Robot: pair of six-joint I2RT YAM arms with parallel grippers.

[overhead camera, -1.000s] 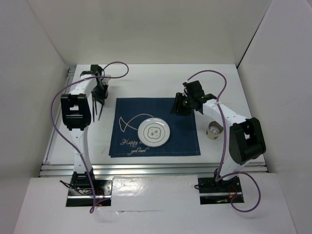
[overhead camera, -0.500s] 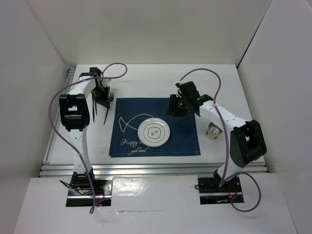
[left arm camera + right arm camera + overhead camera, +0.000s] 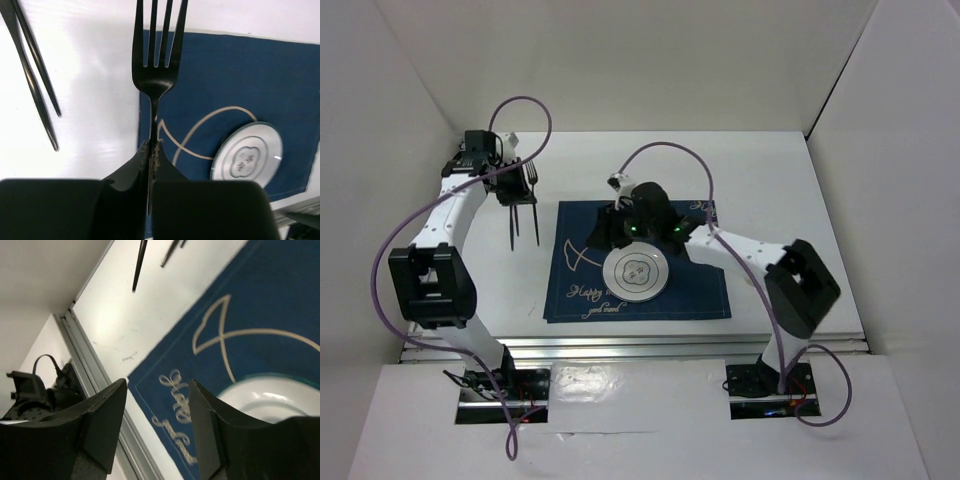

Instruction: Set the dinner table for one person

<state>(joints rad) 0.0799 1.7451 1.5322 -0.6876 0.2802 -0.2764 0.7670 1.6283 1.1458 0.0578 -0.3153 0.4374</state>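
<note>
My left gripper (image 3: 517, 190) is shut on a black fork (image 3: 156, 75), held by its handle above the white dinner table (image 3: 770, 170), just left of the navy fish-print placemat (image 3: 705, 290). The fork's tines point away in the left wrist view, over the placemat's (image 3: 240, 90) left edge. A small white plate (image 3: 636, 272) sits at the placemat's middle. My right gripper (image 3: 612, 232) is open and empty, hovering over the placemat just up and left of the plate. In the right wrist view its fingers (image 3: 102, 420) frame the placemat's script corner, with the plate (image 3: 270, 400) at the lower right.
Two black chopsticks (image 3: 512, 228) lie on the table left of the placemat; they also show in the left wrist view (image 3: 35, 85). The silver rail (image 3: 620, 345) runs along the near edge. White walls enclose the table on three sides.
My right arm swung left from the placemat's right edge to above its left half. My left arm pulled back and up toward the far left, still holding the fork.
</note>
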